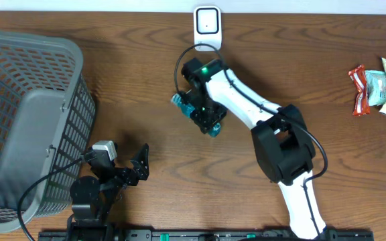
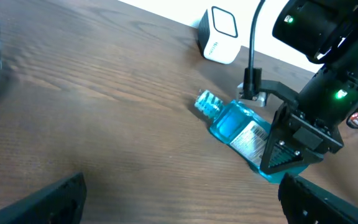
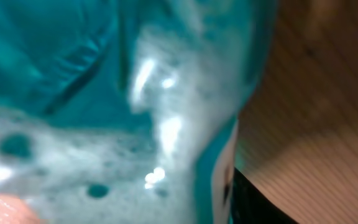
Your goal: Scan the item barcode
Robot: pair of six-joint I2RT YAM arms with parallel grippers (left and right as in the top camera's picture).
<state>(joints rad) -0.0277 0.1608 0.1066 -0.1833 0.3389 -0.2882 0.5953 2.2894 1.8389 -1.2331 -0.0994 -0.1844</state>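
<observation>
**Desk inventory: bottle at scanner, gripper opening**

- Desk (image 1: 146, 87): wooden, carries all below.
- Basket (image 1: 25, 120): grey mesh, far left.
- Right gripper (image 1: 203, 110): opening over the bottle's lower body; much the nearer arm.
- Left gripper (image 1: 136, 167): jaws wide apart, empty, well apart from the bottle.
- Bottle (image 2: 238, 134): blue liquid, foaming; long axis slanting, cap toward the scanner, label up.
- Scanner (image 1: 207, 23): white, near the back edge, just beyond the bottle.
- Snack packets (image 1: 380, 87): far right.

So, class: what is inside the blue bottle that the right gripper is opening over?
The blue bottle holds blue liquid; the right wrist view shows foam and bubbles in it. The right gripper covers its lower end, and the white label hides part of the inside.
</observation>
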